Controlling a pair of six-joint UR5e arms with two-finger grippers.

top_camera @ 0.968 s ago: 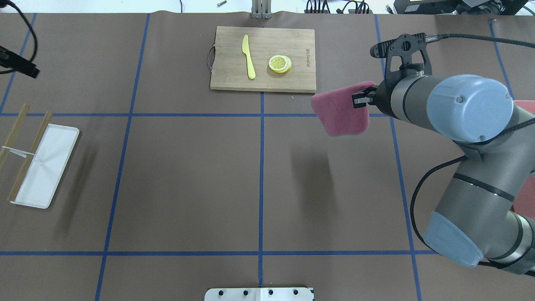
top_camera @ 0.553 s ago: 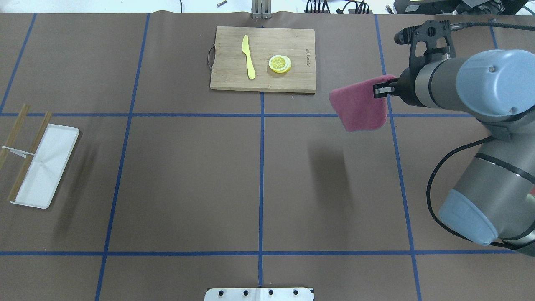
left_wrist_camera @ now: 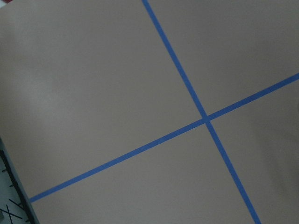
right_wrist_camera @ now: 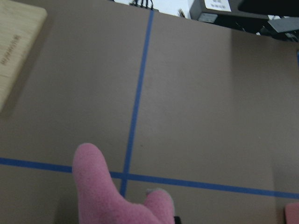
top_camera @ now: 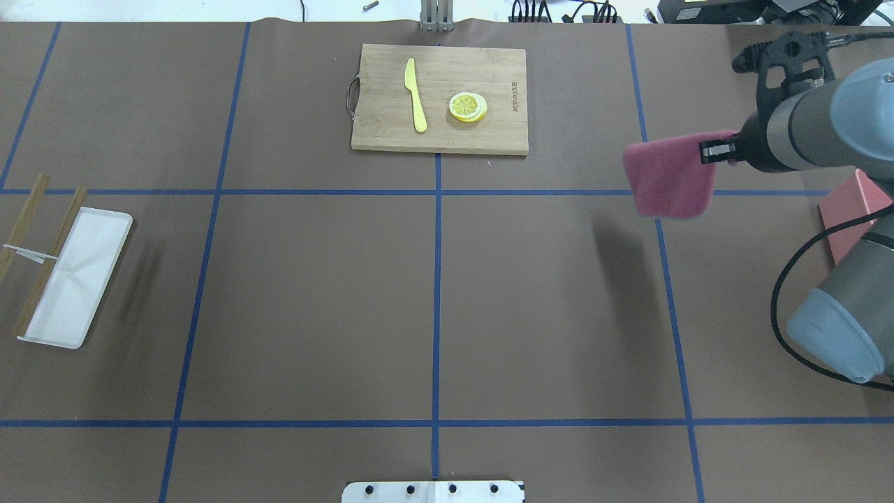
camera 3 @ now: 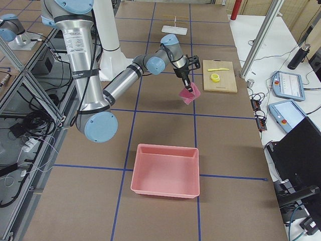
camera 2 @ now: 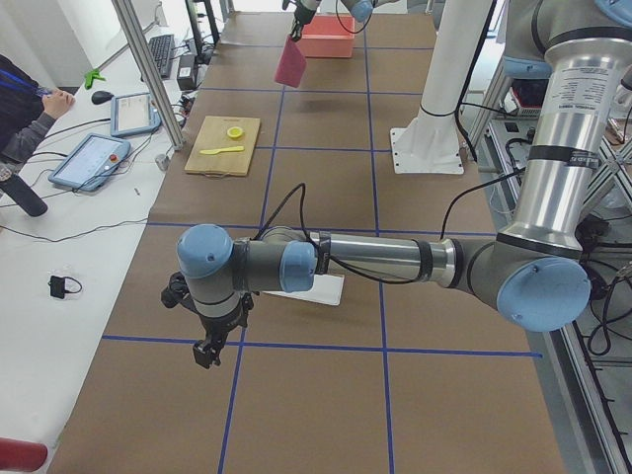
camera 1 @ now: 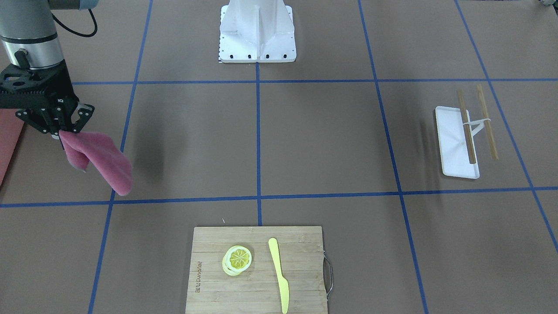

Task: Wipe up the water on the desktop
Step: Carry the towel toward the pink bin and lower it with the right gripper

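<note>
The desktop (top_camera: pixel 314 293) is a matte brown surface with a blue tape grid, and I see no water on it. My right gripper (top_camera: pixel 714 151) is shut on a pink cloth (top_camera: pixel 668 178) and holds it hanging clear above the desktop, right of the cutting board. The cloth also shows in the front view (camera 1: pixel 101 163), the right side view (camera 3: pixel 189 94) and at the bottom of the right wrist view (right_wrist_camera: pixel 112 196). My left gripper (camera 2: pixel 207 351) shows only in the left side view, high over the desktop's left end. I cannot tell whether it is open or shut.
A bamboo cutting board (top_camera: pixel 377 133) with a yellow knife (top_camera: pixel 415 94) and a lemon slice (top_camera: pixel 468 107) lies at the far middle. A white tray (top_camera: pixel 77 276) with chopsticks (top_camera: pixel 49 258) lies at the left. A pink bin (camera 3: pixel 165 170) stands at the right end.
My right arm has swung to the right with the pink cloth, from near the cutting board's right corner to past the right blue tape line. The cloth stays gripped.
</note>
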